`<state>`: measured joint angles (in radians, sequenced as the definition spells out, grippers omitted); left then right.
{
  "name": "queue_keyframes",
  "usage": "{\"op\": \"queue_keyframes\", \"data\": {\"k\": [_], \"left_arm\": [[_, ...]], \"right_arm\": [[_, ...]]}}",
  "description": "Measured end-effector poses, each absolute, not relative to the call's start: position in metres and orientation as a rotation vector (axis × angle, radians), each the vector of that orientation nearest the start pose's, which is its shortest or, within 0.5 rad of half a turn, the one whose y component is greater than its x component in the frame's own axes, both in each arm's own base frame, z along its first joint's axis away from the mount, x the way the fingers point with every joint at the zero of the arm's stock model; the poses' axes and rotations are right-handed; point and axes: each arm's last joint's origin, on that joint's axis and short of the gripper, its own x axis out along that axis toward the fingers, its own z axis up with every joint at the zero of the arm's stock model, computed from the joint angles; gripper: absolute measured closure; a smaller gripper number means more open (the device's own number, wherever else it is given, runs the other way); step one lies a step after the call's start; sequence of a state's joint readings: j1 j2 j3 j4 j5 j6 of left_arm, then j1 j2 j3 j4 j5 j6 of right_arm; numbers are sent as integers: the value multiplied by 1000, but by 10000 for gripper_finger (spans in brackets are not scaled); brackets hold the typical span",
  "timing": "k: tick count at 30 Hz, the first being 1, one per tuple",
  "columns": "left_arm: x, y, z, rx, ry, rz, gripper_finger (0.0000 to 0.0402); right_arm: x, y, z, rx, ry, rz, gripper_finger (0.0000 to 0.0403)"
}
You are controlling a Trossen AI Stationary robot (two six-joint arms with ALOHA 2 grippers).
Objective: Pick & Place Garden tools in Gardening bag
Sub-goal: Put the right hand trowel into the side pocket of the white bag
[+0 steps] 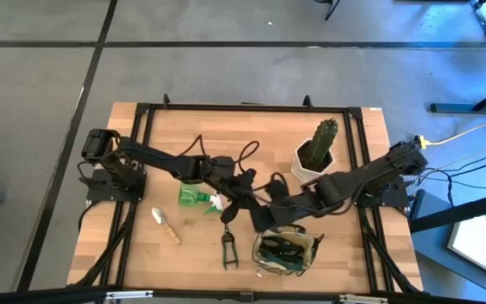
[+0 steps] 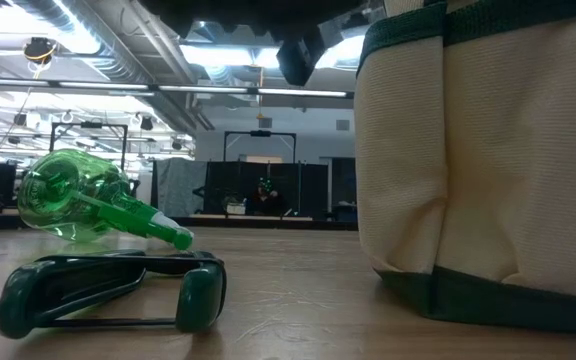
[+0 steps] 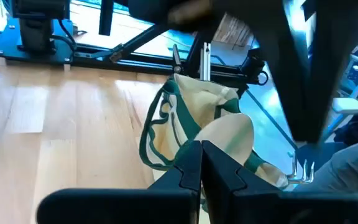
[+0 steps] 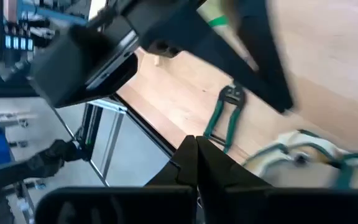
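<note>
Two tools hang shut and empty over mid-surface, crossing above the gardening bag (image 1: pixel 287 252).
Nearest, at lower centre of the high view, the bag stands with dark tools inside; pruning shears (image 1: pixel 229 250) lie just left of it. A trowel (image 1: pixel 165 225) lies further left. The left tool (image 1: pixel 229 213) hovers well to the right of the green spray bottle (image 1: pixel 196 198); the right tool (image 1: pixel 262 221) hovers just above the bag. Farthest, upper right, stands a cactus (image 1: pixel 323 141) in a white pot (image 1: pixel 308 167).
</note>
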<state>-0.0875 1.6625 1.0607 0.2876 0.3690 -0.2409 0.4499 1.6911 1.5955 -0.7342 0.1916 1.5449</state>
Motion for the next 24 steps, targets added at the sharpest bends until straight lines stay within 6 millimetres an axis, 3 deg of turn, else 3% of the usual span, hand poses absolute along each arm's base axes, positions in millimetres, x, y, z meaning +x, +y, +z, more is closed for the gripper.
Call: {"op": "queue_keyframes", "data": {"k": [8,13,21,24], "left_arm": [[367,-43,245,-296,404,-420,400],[365,-47,243,-289,430,-422,400],[365,-48,242,-283,429,-416,400],[365,-48,242,-283,430,-416,401]], "right_arm": [[301,151,346,1235,915,-436,403],[300,159,346,1237,924,-400,403],[301,162,330,1250,877,-462,403],[306,165,325,1286,842,-413,403]]}}
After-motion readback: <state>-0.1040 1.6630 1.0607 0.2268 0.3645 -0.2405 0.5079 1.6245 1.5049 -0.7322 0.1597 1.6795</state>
